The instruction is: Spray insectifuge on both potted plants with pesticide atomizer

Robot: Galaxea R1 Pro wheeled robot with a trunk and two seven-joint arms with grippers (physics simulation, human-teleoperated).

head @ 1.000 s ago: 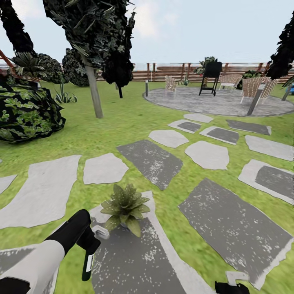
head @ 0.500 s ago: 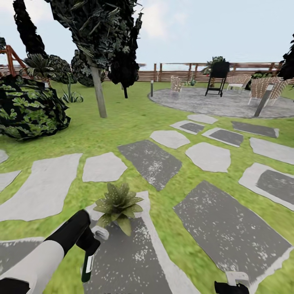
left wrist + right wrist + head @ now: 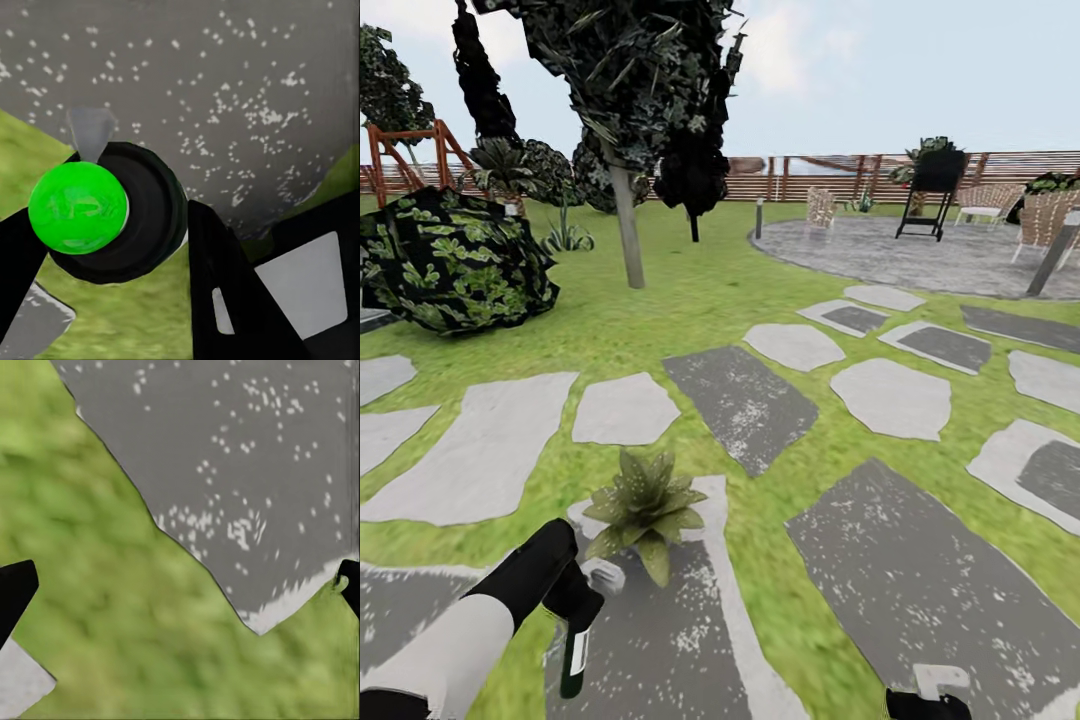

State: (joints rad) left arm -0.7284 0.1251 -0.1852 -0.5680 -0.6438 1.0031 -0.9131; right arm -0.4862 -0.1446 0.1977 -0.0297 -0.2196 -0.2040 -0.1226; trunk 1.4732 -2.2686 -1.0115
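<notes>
We hold the slim dark green-black pesticide atomizer (image 3: 574,650) in our left gripper (image 3: 582,592), whose jaws are clamped on the bottle's upper part. In the head view the bottle hangs down from the gripper, with its white label facing us. In the left wrist view, the atomizer's round black cap and bright green-lit top (image 3: 79,208) sit directly between our black fingers (image 3: 225,292).

One potted plant (image 3: 642,510), a small rosette of pointed green leaves, stands just ahead of the left gripper and slightly to its right. The plant rests at the far end of a dark grey speckled stepping slab (image 3: 660,650) with a pale border. The atomizer hangs over the near part of this same slab, close to its left edge and the green lawn (image 3: 660,320).

Our right gripper (image 3: 926,700) appears at the lower edge of the head view, well apart from the left gripper. In the right wrist view its black fingertips (image 3: 15,592) sit at opposite sides of the picture, spread wide with nothing between them. Below them lie grass and the corner of another dark grey slab (image 3: 247,450).

Far ahead of both grippers lie more grey slabs, a round grey paved patio (image 3: 920,255) and a brown slatted wooden fence (image 3: 810,175).
</notes>
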